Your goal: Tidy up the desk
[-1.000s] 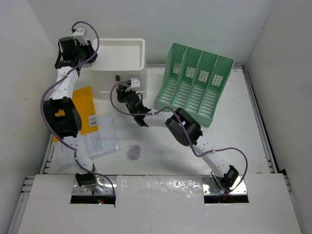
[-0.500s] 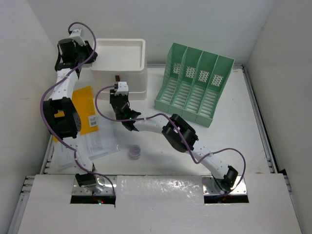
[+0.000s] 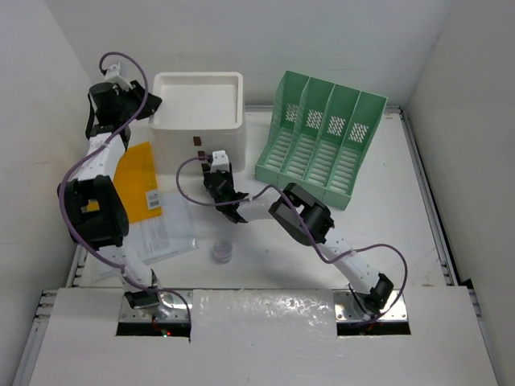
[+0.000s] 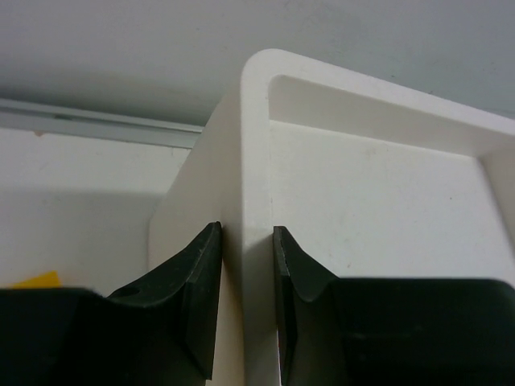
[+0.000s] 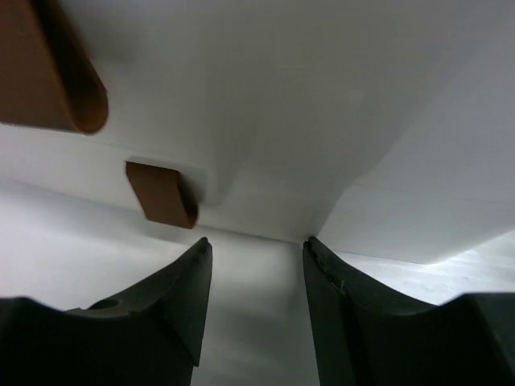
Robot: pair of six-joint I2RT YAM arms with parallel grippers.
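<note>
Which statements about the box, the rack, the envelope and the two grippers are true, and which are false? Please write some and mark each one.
1. The left gripper clamps a wall of the white box. True.
2. The right gripper holds a brown handle. False: its jaws stand apart with nothing between them; the handle is up and to one side.
3. In the top view, the green rack stands right of the box. True.
4. The yellow envelope is in the rack. False: it lies on the desk, left of the box.
</note>
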